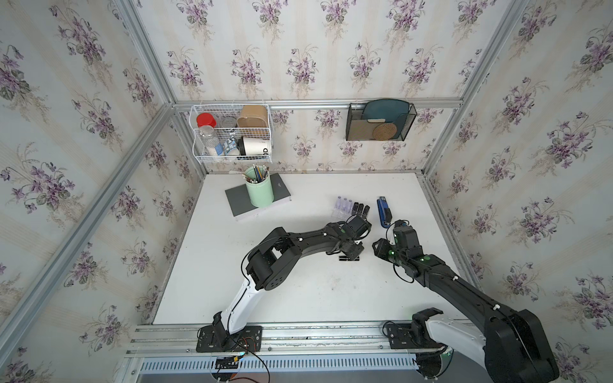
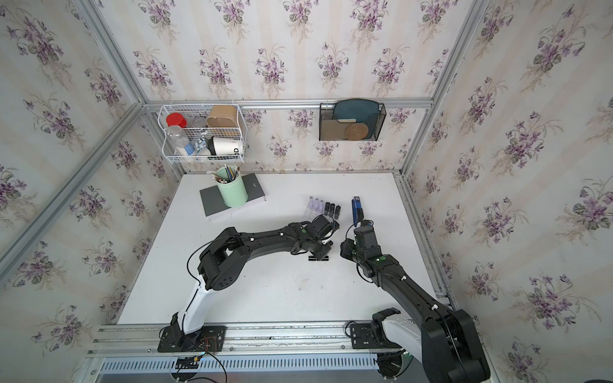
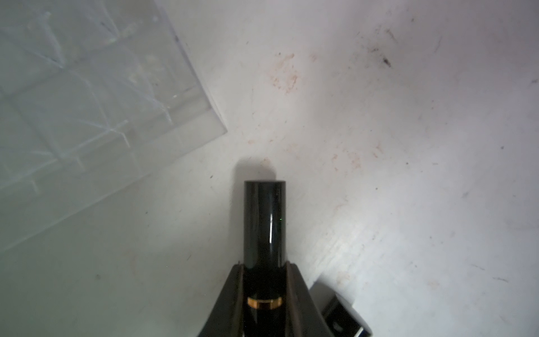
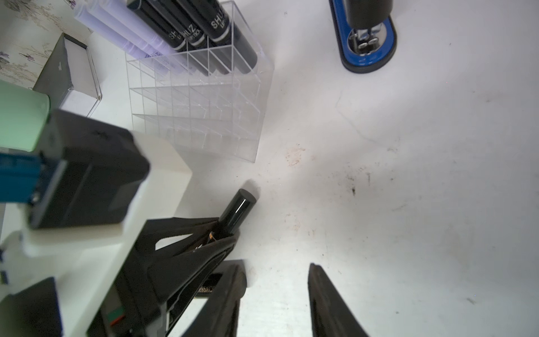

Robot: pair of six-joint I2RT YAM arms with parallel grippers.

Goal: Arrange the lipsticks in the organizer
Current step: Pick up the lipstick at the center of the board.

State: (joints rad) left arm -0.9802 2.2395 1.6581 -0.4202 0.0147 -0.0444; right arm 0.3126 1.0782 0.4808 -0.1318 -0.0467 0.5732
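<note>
Each arm rises from a black base plate (image 1: 229, 338) on the aluminium rail (image 1: 315, 335). Nearest the rail, the left arm (image 1: 298, 245) and the right arm (image 1: 464, 288) each have a glossy white link (image 1: 242, 301). Farther from the rail, the links are boxy matte black, dotted with small white fasteners (image 1: 300, 238). A ring of holes (image 1: 275, 283) marks the left arm's elbow housing, and a thin black cable (image 1: 243, 263) loops beside it. Red and black wires (image 1: 248, 343) trail over the rail. Green lights (image 1: 392, 252) glow on the right arm, far from the rail. The left gripper (image 3: 264, 264) and the right gripper (image 4: 275, 268) have matte black, tapering fingers (image 4: 329, 303).
</note>
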